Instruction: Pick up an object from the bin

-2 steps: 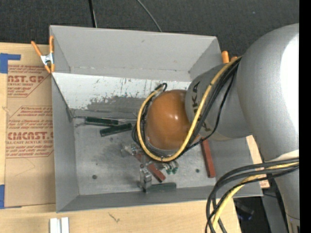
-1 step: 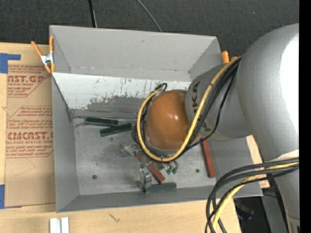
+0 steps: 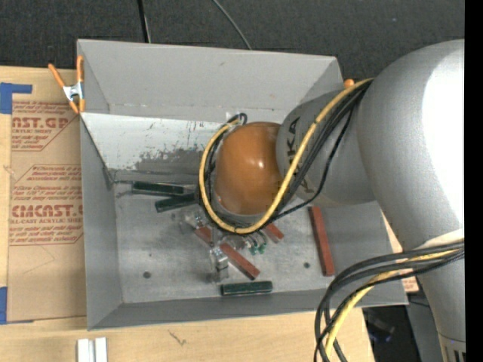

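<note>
Camera view: tool (image 3: 219, 258) is down at the floor of the bin (image 3: 151, 247), mid-front, below the orange wrist cover (image 3: 245, 168). Can't tell if it's wide or narrow, or whether it has anything. The cover and the yellow-black cables (image 3: 207, 179) sit right over it.

Nearest thing is a short red-brown bar (image 3: 243, 263), lying flat just beside the tool tip on the arm's side. Looks like the candidate. A dark green bar (image 3: 246, 287) lies just in front, near the front wall. More red-brown bits (image 3: 202, 234) are tucked under the cover, partly hidden, count unclear.

Risks, as I judge them:
- The bars are thin and flat on metal, so a close could skate over one, or pinch only an end and let it swing out.
- The neighbours are crowded, so two could come up together or one could get shoved.
- The cable loop hangs low and could snag.

Well apart from the tool: a long red-brown bar (image 3: 323, 240) by the arm, and two dark green bars (image 3: 160, 189) at the far side.
</note>
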Robot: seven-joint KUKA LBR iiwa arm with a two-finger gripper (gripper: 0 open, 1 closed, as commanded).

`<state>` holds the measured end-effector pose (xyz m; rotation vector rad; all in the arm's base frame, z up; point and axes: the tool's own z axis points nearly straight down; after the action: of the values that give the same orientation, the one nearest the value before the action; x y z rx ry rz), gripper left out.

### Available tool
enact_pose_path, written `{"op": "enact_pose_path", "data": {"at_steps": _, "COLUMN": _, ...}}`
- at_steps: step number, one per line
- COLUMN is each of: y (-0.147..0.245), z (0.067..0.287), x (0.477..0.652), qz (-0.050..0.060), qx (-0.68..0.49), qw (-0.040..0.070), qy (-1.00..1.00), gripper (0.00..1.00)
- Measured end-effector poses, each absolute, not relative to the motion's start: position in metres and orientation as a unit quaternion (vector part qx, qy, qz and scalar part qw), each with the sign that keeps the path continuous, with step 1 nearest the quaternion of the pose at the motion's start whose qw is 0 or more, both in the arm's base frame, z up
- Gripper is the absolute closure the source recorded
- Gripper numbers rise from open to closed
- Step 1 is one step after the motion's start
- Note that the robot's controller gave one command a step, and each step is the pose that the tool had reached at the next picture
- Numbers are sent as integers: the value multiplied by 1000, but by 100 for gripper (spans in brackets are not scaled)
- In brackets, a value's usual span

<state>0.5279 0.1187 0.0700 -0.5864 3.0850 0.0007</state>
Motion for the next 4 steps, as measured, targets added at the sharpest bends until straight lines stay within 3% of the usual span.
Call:
{"op": "enact_pose_path", "data": {"at_steps": 1, "y": 87, "z": 113, "x": 517, "qz": 2, "qx": -188, "qw": -4, "qy": 982, "gripper": 0}}
{"op": "enact_pose_path", "data": {"at_steps": 2, "y": 54, "z": 77, "x": 537, "qz": 2, "qx": -298, "qw": 0, "qy": 955, "gripper": 100}}
{"op": "enact_pose_path", "data": {"at_steps": 3, "y": 52, "z": 71, "x": 536, "qz": 1, "qx": -297, "qw": 2, "qy": 955, "gripper": 0}}
{"op": "enact_pose_path", "data": {"at_steps": 4, "y": 52, "z": 71, "x": 536, "qz": 1, "qx": -297, "qw": 2, "qy": 955, "gripper": 0}}
